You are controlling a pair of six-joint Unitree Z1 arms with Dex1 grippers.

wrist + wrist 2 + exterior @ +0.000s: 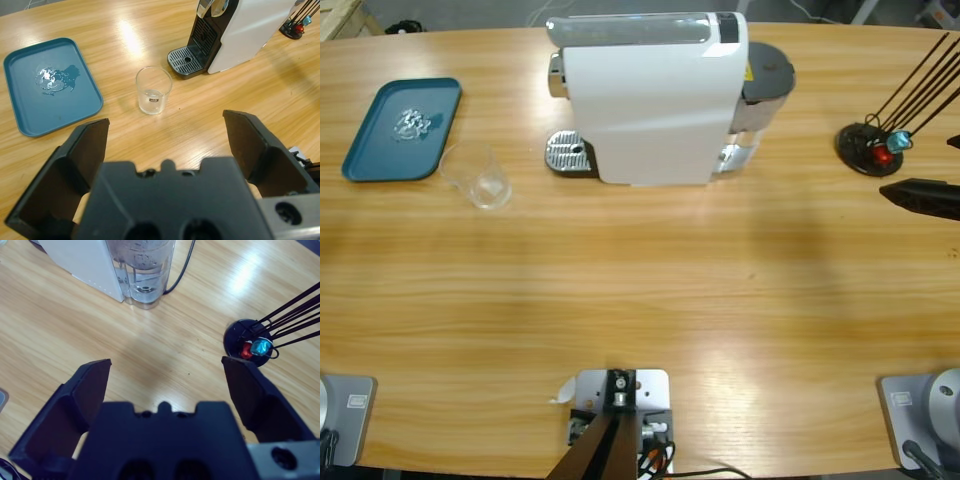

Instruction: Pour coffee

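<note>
From above, you see a white boxy coffee machine (650, 100) on the long wooden tabletop (640, 300), a small clear glass tumbler (478, 178) just beside a teal rectangular tray (402, 130); whether any coffee lies in the tumbler you cannot tell.

Your left pincer (165, 145) gapes wide, gripping nothing, aimed at the tumbler (153, 90).

Your right pincer (165, 385) is likewise spread and empty, near a black round-based wire capsule stand (250, 342).
</note>
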